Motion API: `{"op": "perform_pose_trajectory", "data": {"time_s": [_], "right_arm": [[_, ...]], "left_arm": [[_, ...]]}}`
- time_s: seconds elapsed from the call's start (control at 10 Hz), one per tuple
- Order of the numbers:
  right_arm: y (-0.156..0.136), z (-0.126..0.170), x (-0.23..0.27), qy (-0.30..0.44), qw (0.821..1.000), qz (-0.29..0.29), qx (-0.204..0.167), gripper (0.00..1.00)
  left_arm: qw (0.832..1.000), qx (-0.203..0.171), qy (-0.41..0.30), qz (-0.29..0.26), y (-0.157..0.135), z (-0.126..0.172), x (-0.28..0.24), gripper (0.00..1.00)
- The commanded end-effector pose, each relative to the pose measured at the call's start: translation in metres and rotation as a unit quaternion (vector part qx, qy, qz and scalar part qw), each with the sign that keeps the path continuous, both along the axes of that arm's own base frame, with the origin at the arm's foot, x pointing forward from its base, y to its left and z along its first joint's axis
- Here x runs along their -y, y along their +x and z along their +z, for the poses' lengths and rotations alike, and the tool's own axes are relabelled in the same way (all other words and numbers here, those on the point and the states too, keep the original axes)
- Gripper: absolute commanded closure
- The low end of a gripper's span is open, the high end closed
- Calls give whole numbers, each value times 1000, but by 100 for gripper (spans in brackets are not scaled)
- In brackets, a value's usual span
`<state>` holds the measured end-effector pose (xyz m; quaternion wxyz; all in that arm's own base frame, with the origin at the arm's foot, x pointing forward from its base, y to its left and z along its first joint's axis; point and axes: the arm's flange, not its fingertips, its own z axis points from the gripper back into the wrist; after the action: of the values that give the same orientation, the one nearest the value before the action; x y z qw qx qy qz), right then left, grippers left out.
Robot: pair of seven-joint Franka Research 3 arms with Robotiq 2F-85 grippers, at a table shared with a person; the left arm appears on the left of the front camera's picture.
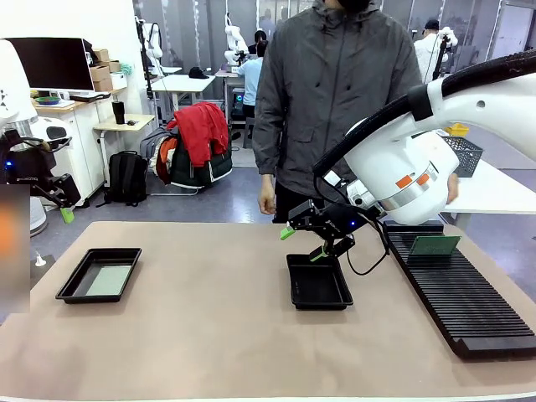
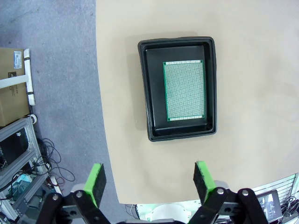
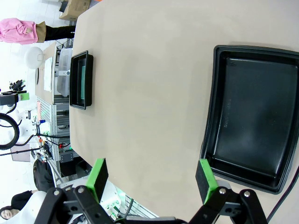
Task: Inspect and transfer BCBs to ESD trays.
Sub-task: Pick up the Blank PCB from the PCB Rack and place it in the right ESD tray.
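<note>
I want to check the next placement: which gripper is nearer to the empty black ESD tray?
Right. The right gripper hangs open just above the far edge of the empty ESD tray; the left gripper is far off, by the table's left edge.

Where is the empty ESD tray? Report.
In the front view the empty ESD tray lies right of centre, beside the open right gripper, with the slotted rack to its right.

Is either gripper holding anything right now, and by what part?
Nothing is held. The left gripper and the right gripper are both open and empty.
</note>
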<state>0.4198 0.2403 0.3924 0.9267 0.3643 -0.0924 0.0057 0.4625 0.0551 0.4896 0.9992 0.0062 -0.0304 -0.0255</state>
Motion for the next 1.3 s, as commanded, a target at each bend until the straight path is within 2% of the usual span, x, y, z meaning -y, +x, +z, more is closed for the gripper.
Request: {"op": "perform_pose_trajectory", "data": {"time_s": [0.0,0.4,0.7,1.0,1.2], "right_arm": [[-1,3,-1,-10,1000,-6,-4,0],[0,9,16,-27,997,57,34,0],[1,33,54,-57,988,122,71,0],[4,84,113,-123,960,216,128,0],[7,124,155,-177,927,281,174,0]], "left_arm": [[1000,3,0,1,1,0,-1,0],[1000,3,0,1,1,0,-1,0],[1000,3,0,1,1,0,-1,0],[1000,3,0,1,1,0,-1,0],[1000,3,0,1,1,0,-1,0]]}}
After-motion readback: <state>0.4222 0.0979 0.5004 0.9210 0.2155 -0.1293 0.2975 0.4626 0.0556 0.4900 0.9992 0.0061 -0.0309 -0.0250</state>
